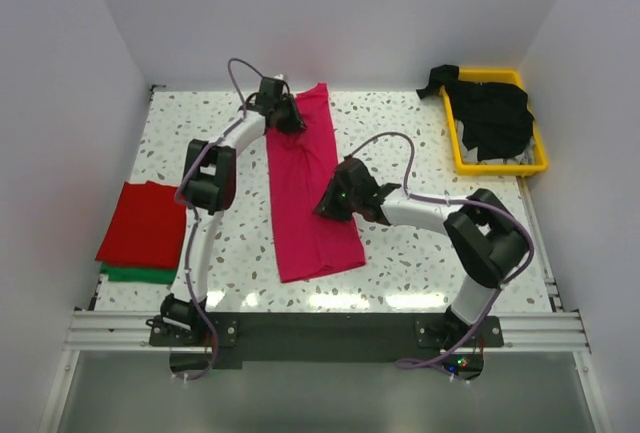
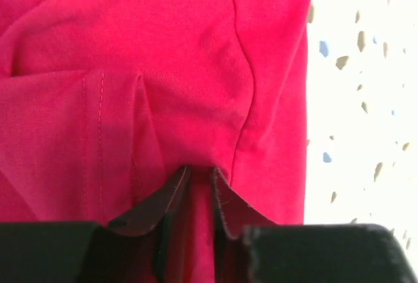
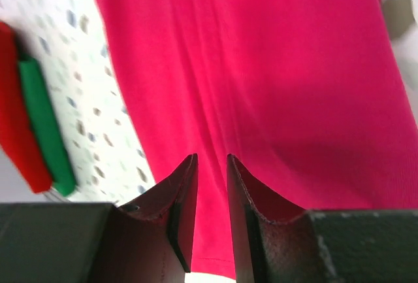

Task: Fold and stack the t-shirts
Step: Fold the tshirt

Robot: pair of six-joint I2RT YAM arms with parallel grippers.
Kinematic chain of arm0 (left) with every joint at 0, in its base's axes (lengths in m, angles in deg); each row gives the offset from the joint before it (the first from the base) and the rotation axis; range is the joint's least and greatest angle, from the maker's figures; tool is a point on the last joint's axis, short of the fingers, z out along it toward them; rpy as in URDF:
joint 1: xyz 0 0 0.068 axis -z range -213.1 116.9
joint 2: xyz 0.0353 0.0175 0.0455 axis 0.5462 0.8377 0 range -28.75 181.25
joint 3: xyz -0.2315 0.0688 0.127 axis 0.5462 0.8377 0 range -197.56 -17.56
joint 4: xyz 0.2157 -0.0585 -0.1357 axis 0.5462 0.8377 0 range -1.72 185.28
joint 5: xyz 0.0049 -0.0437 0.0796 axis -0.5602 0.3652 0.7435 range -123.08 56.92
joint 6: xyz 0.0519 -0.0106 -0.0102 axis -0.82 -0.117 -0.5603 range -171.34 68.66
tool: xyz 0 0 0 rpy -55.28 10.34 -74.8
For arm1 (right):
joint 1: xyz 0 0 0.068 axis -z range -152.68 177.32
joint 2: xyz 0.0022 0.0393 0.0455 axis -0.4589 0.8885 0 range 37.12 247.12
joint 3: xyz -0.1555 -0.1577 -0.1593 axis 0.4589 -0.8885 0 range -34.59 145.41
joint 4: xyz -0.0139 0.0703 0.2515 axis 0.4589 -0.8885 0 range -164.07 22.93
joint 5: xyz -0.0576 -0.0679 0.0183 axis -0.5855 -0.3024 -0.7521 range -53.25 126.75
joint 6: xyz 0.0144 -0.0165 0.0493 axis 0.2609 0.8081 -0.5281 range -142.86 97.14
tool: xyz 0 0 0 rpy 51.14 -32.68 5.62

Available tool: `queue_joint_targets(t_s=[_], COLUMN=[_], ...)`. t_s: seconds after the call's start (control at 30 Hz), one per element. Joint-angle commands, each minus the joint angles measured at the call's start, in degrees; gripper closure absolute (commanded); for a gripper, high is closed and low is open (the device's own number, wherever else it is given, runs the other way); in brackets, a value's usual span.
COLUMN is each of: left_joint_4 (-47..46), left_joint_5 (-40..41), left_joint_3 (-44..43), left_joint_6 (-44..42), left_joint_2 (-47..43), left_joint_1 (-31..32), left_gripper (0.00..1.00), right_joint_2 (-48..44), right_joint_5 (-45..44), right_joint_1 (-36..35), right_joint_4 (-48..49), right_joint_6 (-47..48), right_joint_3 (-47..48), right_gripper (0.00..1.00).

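Observation:
A magenta-pink t-shirt (image 1: 305,238) lies as a long folded strip down the middle of the table. My left gripper (image 1: 290,118) is at its far end, shut on a fold of the cloth (image 2: 196,67), with the cloth running between the fingertips (image 2: 199,172). My right gripper (image 1: 335,203) is at the strip's right edge near the middle; its jaws (image 3: 210,159) stand narrow with nothing between them. A folded red t-shirt (image 1: 143,223) lies on a folded green one (image 1: 135,275) at the left. Black t-shirts (image 1: 495,113) fill the tray.
A yellow plastic tray (image 1: 455,148) stands at the back right, one black shirt hanging over its far left corner. The red (image 3: 16,133) and green (image 3: 42,119) stack shows at the left of the right wrist view. White walls close in three sides.

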Motion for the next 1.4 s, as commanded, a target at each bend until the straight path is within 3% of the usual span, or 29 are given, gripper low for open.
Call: queue_joint_targets(t_s=[0.0,0.33,0.83,1.13,1.37], left_joint_4=[6.1,-4.7,-11.7,-14.1,-22.3], left_joint_5=[-10.9,-21.6,-26.0,-28.7,-33.2], left_joint_3=[-3.7,-2.9,0.0,0.0,-0.1], left_joint_6=[-4.0,-1.9,1.5,1.2,3.2], left_joint_2=[7.6,6.4,5.7,2.7,-1.8], left_joint_1=[-2.2,-5.9,-6.0,-6.2,-7.1], left_gripper=[0.74,0.52,0.48,0.42,0.32], right_joint_2=[1.2,-0.1,-4.6,-4.9,-6.2], right_joint_5=[-2.0,-2.9,-2.5,-4.6,-4.7], right_joint_1=[1.3,4.3,-1.7,-3.5,-3.4], right_joint_4=[0.5,-6.6,-1.6,-4.1,-7.4], right_joint_6=[-2.2,10.8,7.8,9.1,12.0], right_joint_3=[6.2,8.1,-10.0,-8.2,-4.1], right_gripper=[0.71,0.68,0.69,0.69,0.68])
